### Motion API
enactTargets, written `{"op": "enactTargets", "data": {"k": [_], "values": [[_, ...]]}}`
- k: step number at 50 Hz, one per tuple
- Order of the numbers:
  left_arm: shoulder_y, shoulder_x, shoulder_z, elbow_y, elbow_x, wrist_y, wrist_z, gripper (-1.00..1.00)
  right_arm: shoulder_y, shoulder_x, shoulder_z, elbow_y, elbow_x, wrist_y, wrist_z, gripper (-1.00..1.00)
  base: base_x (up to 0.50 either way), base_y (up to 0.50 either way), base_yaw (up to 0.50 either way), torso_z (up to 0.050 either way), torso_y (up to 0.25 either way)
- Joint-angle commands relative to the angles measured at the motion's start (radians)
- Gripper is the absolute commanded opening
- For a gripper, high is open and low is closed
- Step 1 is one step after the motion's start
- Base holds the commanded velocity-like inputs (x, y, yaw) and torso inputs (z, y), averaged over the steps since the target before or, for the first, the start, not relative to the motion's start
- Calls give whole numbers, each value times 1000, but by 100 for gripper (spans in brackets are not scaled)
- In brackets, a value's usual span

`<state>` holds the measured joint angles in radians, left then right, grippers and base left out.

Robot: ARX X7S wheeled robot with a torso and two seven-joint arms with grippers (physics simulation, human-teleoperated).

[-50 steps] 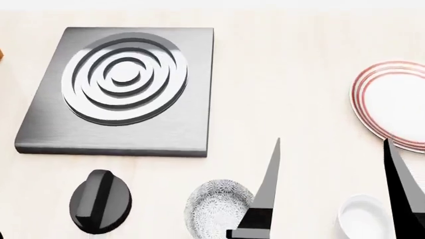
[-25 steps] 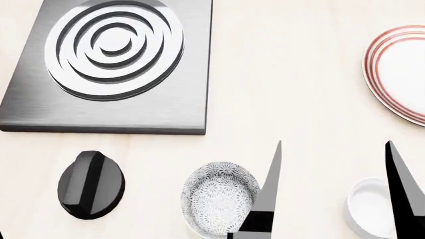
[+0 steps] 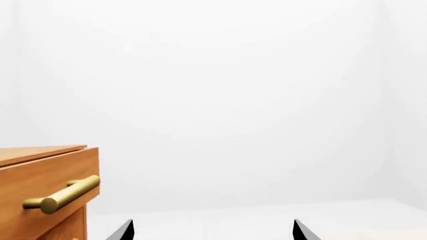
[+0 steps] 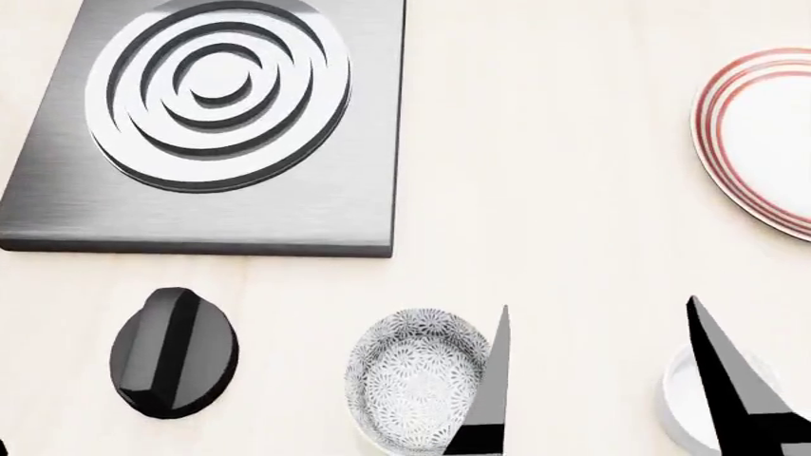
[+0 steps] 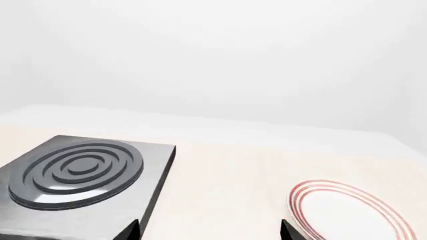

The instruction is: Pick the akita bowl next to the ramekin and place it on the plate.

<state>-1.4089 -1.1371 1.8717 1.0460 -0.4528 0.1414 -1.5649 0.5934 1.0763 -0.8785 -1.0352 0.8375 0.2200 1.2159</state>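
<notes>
The akita bowl (image 4: 408,385), white with a grey speckled pattern, stands near the bottom of the head view. The plain white ramekin (image 4: 686,407) is to its right, partly hidden by a finger. My right gripper (image 4: 598,304) is open, its two dark fingers (image 4: 492,380) spanning the bare counter between bowl and ramekin, one finger overlapping each, with nothing held. The red-ringed plate (image 4: 761,133) lies at the far right, cut by the frame edge; the plate (image 5: 347,212) also shows in the right wrist view beyond the right gripper (image 5: 210,227). My left gripper (image 3: 212,227) is open and faces a white wall.
A steel burner slab (image 4: 216,123) with concentric rings takes the upper left of the counter; the burner slab (image 5: 80,175) also shows in the right wrist view. A black knob (image 4: 171,351) lies left of the bowl. A wooden drawer unit (image 3: 40,190) with a brass handle is beside the left gripper.
The head view tilted down a second ago, then held. Since half a second ago the right gripper's fingers have dropped lower and shifted left in the head view.
</notes>
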Motion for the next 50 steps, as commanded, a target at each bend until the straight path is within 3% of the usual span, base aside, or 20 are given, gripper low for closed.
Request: {"op": "enactTargets", "data": {"k": [1, 25, 50], "values": [[10, 9, -10, -1, -2, -6, 3, 100, 45, 61, -56, -10, 128, -60, -3, 100, 0, 0, 0, 0, 0], [12, 11, -7, 0, 2, -7, 2, 100, 7, 73, -89, 46, 291, -307, -155, 100, 0, 0, 0, 0, 0], [12, 9, 6, 0, 13, 0, -1, 100, -14, 32, -107, 128, 370, -347, -229, 100, 0, 0, 0, 0, 0]]}}
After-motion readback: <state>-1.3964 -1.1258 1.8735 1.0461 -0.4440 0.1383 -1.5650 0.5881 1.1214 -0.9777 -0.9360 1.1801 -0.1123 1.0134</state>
